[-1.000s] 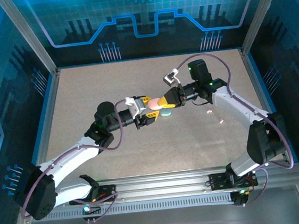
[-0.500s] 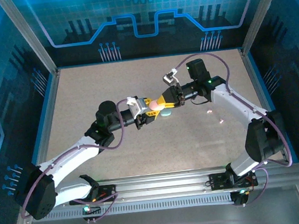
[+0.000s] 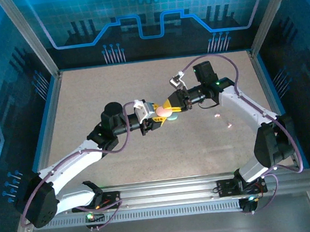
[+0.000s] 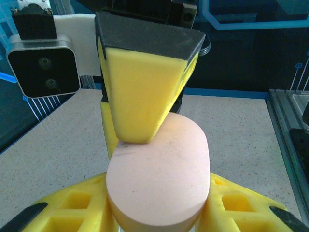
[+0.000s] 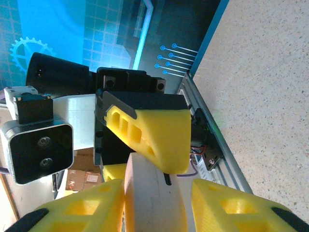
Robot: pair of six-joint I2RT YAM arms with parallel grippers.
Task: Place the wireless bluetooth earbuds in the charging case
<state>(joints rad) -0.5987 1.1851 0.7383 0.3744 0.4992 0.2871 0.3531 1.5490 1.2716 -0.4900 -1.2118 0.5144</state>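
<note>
Two arms reach from the near rail toward the middle of your speckled beige tabletop [image 3: 86, 95], where their claws meet nose to nose. Your left gripper [image 3: 153, 118] reaches in from the left and is clamped on the pink oval charging case [image 3: 160, 111]. In its wrist view the case sits pinched between both yellow foam fingers [image 4: 67, 205], broad face toward the camera. Your right gripper [image 3: 172, 106] reaches in from the far right with its jaws apart, straddling the same case's far end. From its wrist camera one finger lies against the case's edge, while a dark gap shows beside the other finger [image 5: 227, 203]. One right-hand pad [image 4: 145, 92] rests on the case's far rim. A pale green sliver [image 3: 171, 118] peeks out just right of the case; you cannot tell what it is.
</note>
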